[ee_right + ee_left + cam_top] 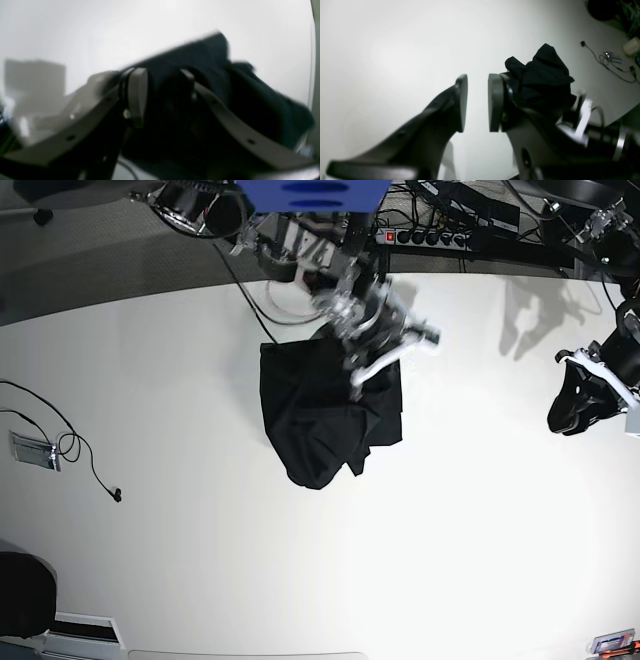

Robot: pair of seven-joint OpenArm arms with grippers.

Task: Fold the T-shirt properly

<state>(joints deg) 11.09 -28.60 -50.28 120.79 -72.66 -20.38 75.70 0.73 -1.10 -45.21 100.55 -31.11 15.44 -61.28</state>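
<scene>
While the black cloth lies bunched on the white surface, the scene reads as follows.

T-shirt: the T-shirt (325, 415) sits crumpled on the far middle part of the desk (300, 580), its folds loose and uneven, a lower lobe pointing toward the near side.

Right end effector: the right end effector (372, 372) hangs over the far right edge of the cloth in the base view. Seen from its wrist camera, the right end effector (162, 82) shows its two pads parted with dark fabric behind and between them (the picture is blurred, so I cannot tell whether the pads touch the cloth or merely frame it).

Left end effector: the left end effector (580, 402) hovers at the far right of the desk, well apart from the shirt. From its own wrist camera the left end effector (478, 102) has its pads set a narrow way apart, bare desk showing through the gap and nothing between them.

Cable: a thin black cable (70, 442) trails on the left side of the desk, well apart from the cloth.
</scene>
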